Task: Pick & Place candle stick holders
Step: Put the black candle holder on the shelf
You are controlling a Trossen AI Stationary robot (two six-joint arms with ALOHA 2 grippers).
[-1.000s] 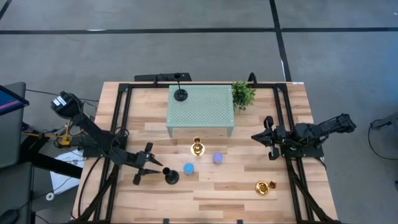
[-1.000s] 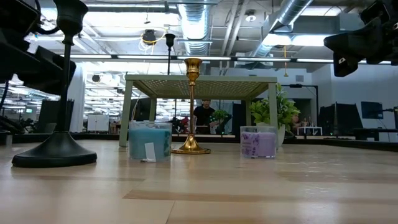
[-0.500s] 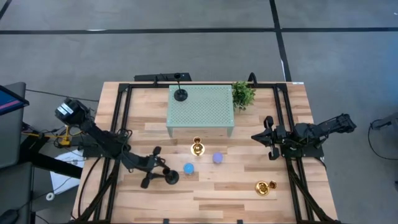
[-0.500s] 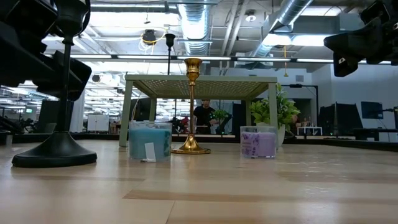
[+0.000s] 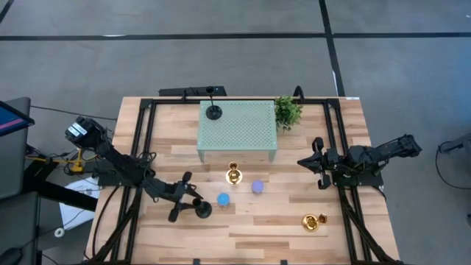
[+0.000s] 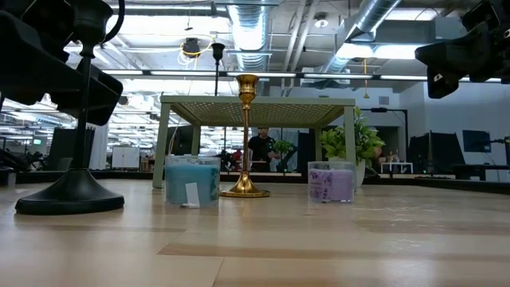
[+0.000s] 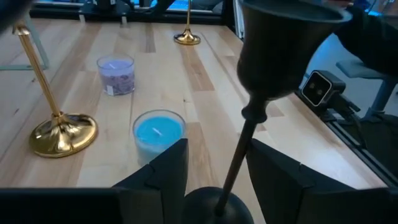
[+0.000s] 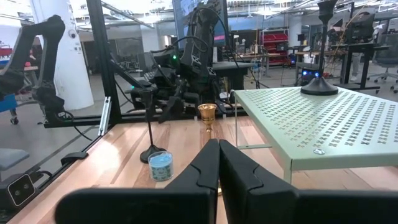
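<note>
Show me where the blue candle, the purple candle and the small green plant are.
blue candle (image 5: 223,199): high view, on its wax top.
purple candle (image 5: 257,187): high view, on its wax top.
small green plant (image 5: 288,111): high view, on its leaves.

Four candle stick holders were in the scene. One matte black holder (image 5: 202,209) stood upright on the surface near the front left, its slim stem between the open fingers of the left gripper (image 5: 181,197). The second black holder (image 5: 213,112) stood upright on the far left corner of the green perforated stand (image 5: 243,129). One shiny gold holder (image 5: 233,175) stood upright just in front of the stand. The other gold holder (image 5: 314,221) lay on its side near the front right.
</note>
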